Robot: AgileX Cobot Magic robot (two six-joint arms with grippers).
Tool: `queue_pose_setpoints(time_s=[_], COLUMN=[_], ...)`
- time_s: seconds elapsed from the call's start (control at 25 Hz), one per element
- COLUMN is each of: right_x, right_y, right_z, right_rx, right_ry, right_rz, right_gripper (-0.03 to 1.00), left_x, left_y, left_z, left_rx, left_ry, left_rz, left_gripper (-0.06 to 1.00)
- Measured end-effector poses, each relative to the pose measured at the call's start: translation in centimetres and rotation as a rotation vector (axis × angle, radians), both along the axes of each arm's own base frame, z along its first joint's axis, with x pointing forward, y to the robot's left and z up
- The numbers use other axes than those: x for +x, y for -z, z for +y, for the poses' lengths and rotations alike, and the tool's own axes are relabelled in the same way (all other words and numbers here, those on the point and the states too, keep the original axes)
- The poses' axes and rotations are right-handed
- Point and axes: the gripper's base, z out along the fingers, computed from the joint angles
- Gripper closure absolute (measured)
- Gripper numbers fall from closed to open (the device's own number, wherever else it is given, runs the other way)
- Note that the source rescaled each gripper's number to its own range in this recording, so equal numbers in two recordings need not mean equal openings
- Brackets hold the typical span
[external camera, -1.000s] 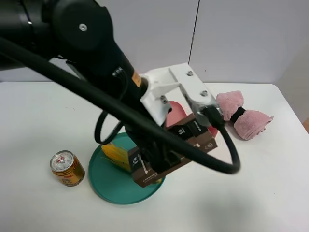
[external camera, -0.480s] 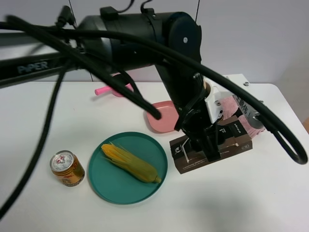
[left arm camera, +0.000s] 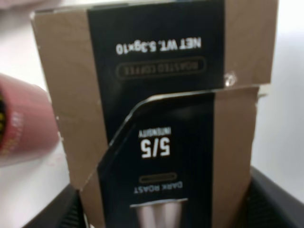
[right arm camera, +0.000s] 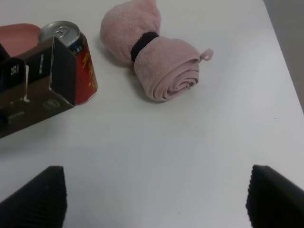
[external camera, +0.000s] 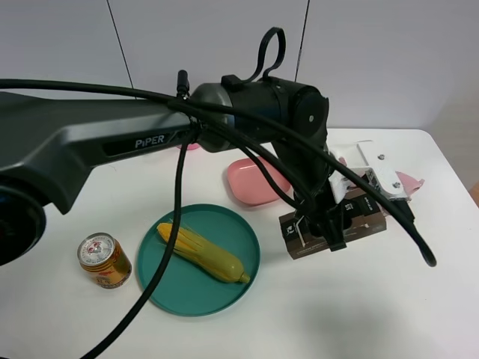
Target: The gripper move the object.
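My left claw (external camera: 329,227) clamps coffee carton (external camera: 368,219), 3 o'clock of teal plate (external camera: 179,289); right claw (right arm camera: 156,191) spread open.

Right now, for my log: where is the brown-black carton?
In the exterior high view the carton sits right of centre in the left gripper, right of the green plate; the right wrist view shows a red can right beside it.

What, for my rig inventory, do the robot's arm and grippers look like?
The left arm is dark grey with a fat rounded joint, white PIPER lettering and black cables looping along it. A white bracket sits at its wrist, by the black left gripper. Of the right gripper, only two black fingertips show.
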Motion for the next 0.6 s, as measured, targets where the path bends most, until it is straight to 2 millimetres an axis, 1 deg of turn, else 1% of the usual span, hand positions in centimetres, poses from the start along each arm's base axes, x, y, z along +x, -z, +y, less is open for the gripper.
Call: queue_pose_setpoints(time_s=[0.24, 0.44, 0.6], right_x=[0.0, 0.0, 0.0], right_y=[0.0, 0.0, 0.0], right_z=[0.0, 0.0, 0.0], right_rx=[0.000, 0.000, 0.000], right_ry=[0.000, 0.000, 0.000], right_rz=[0.000, 0.000, 0.000], right_gripper=[-0.03, -0.03, -0.03], left_x=[1.3, 1.8, 2.3], left_y=[3.5, 5.4, 6.7], left_z=[0.6, 0.4, 0.7], left_rx=[0.081, 0.094, 0.114], left_ry=[-0.019, -0.003, -0.006], left_rz=[0.056, 0.050, 0.062], left_gripper=[0.94, 0.94, 0.94])
